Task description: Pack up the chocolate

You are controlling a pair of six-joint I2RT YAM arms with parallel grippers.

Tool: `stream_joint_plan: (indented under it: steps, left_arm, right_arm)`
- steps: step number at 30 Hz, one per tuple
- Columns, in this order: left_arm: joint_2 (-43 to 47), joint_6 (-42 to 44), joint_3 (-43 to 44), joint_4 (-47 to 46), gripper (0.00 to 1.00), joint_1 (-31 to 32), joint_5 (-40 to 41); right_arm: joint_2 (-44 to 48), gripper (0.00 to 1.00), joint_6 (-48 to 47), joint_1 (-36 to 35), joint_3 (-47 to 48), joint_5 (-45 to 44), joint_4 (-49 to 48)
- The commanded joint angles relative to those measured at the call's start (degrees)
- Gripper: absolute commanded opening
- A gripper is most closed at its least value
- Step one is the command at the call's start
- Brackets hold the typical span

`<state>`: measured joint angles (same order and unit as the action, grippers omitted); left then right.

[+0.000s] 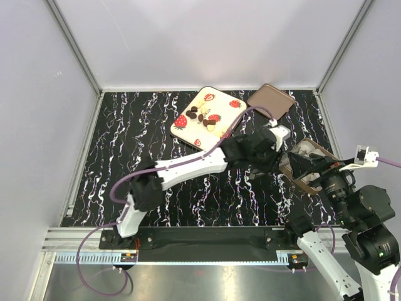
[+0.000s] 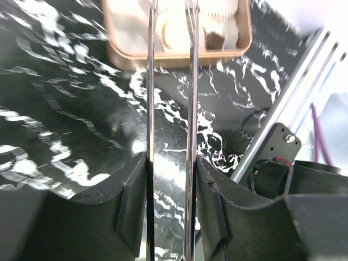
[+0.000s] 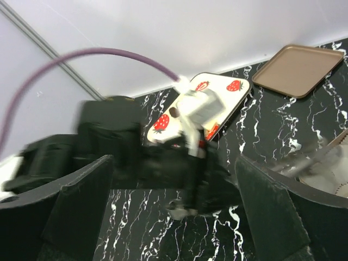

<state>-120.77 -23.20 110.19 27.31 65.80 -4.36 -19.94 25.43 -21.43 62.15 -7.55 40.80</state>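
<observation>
While the left pincer point(image 2: 169, 10) points into the tan box point(image 2: 179, 57) of paper cups, grip can't be told. Small brown and cream chocolates point(image 1: 202, 116) sit on the cream strawberry-print tray point(image 1: 223, 104). Right pincer point(image 3: 174, 163) is spread wide and holds nothing.

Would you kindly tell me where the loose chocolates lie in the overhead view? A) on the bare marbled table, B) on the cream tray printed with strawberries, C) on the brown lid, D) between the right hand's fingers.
B: the chocolates sit in a small cluster on the cream strawberry tray, apart from the brown lid to its right.
</observation>
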Motion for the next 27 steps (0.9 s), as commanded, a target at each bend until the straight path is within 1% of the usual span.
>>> stream_joint_plan:
  steps: [1,5,6,9,14,20,27]
  left_arm:
    - [10.63,1.84,-1.9,-1.39,0.41,-1.89,7.17]
    - [15.47,1.67,-5.86,1.95,0.42,-5.32,11.2]
    - [16.78,1.67,-7.26,3.78,0.42,-6.2,13.57]
    - [18.73,1.41,-10.24,7.13,0.43,-9.89,16.74]
    - [21.36,0.44,-16.66,8.29,0.44,-17.97,19.3]
    - [19.44,0.53,-19.66,8.11,0.44,-22.55,19.92]
    - [15.22,0.61,-18.44,8.55,0.44,-23.35,20.79]
  right_arm:
    - [-0.97,0.99,-1.61,0.07,2.54,-2.38,0.07]
    - [-1.15,0.99,-0.91,0.07,1.92,-2.21,0.34]
    - [-1.15,0.99,-0.82,-0.01,1.66,-1.94,0.25]
    - [-1.15,0.99,-0.21,0.07,0.87,-1.5,-0.28]
    - [-2.03,0.99,-0.03,0.07,0.25,-0.71,-1.15]
    - [-2.29,0.99,0.15,0.07,-0.54,-0.18,-1.68]
    - [-2.12,1.0,-0.38,0.07,-0.71,-0.8,-1.51]
